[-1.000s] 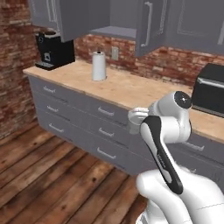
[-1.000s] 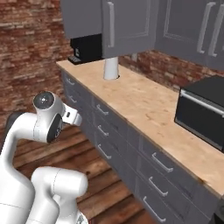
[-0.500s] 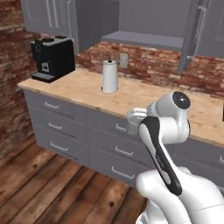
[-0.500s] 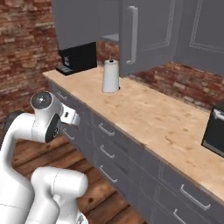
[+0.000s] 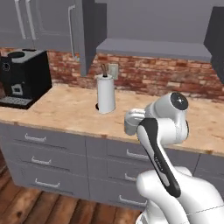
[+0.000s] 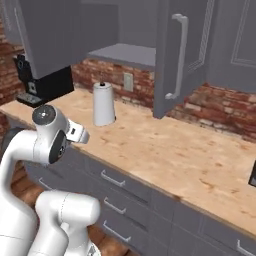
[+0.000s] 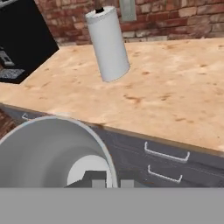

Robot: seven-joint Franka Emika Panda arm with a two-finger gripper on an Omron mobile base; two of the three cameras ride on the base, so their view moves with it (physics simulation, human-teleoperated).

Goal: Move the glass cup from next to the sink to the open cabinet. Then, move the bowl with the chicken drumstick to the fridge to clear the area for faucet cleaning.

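The glass cup (image 5: 132,121) is a pale translucent cylinder held in front of my arm, just off the counter's front edge. My gripper (image 5: 136,127) is shut on it. In the hand view the cup (image 7: 48,148) fills the lower left, its rim wall pinched between the dark tips of my gripper (image 7: 108,178). The open cabinet (image 5: 153,47) hangs above the counter ahead, its grey shelf bare and its door (image 5: 89,35) swung out. From the right, the cabinet shelf (image 6: 120,52) shows beside the door (image 6: 175,55). The sink, bowl, chicken drumstick, fridge and faucet are out of view.
A white paper towel roll (image 5: 106,94) stands on the wooden counter (image 5: 65,111) below the cabinet. A black coffee machine (image 5: 24,76) sits at the counter's left end. Grey drawers (image 5: 48,162) run under the counter. The wood floor (image 5: 26,205) lies below.
The base has driven along the counter, so both base views shifted: coffee machine and paper towel roll slid across and the open cabinet now stands ahead. The cup stays gripped.
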